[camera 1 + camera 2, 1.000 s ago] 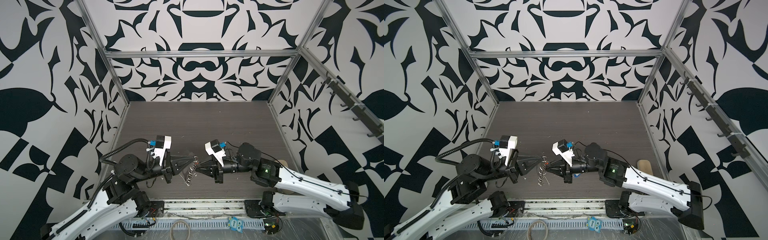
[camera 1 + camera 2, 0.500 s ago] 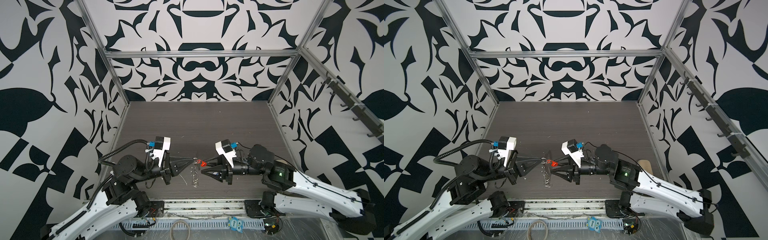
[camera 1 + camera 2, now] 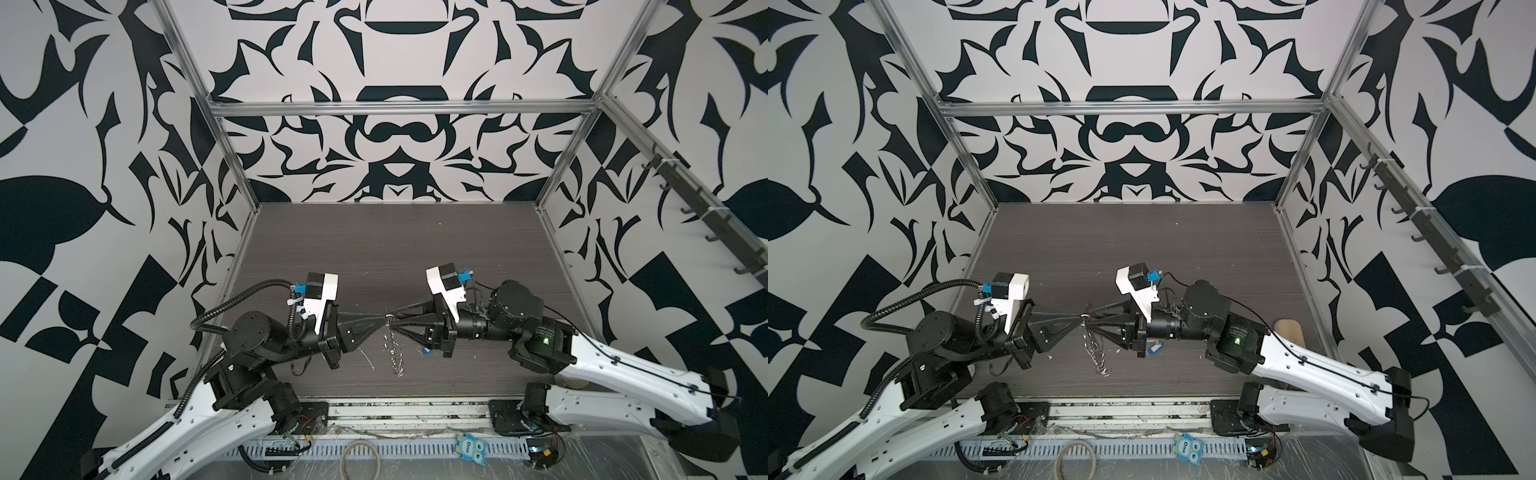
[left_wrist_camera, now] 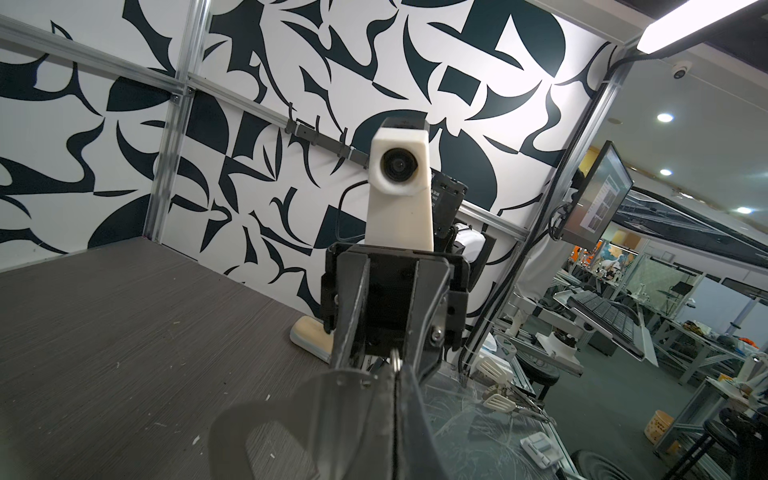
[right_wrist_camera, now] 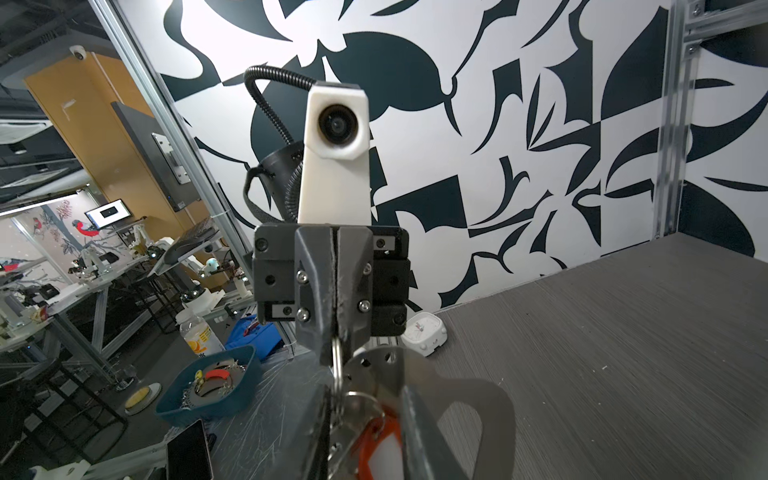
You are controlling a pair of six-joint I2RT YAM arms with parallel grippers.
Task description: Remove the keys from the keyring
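Seemingly translucent grey, the keyring (image 5: 469, 384) bears a red-tagged key (image 5: 368, 446).

Both top views are bright and evenly lit; shadows on the dark table (image 3: 374, 249) are soft and faint. Both wrist views bend the straight frame rails (image 4: 164, 137) near the edges. In the left wrist view a ceiling light strip (image 4: 702, 25) glares at upper right, and the keyring (image 4: 332, 399), close to the lens, is blurred.
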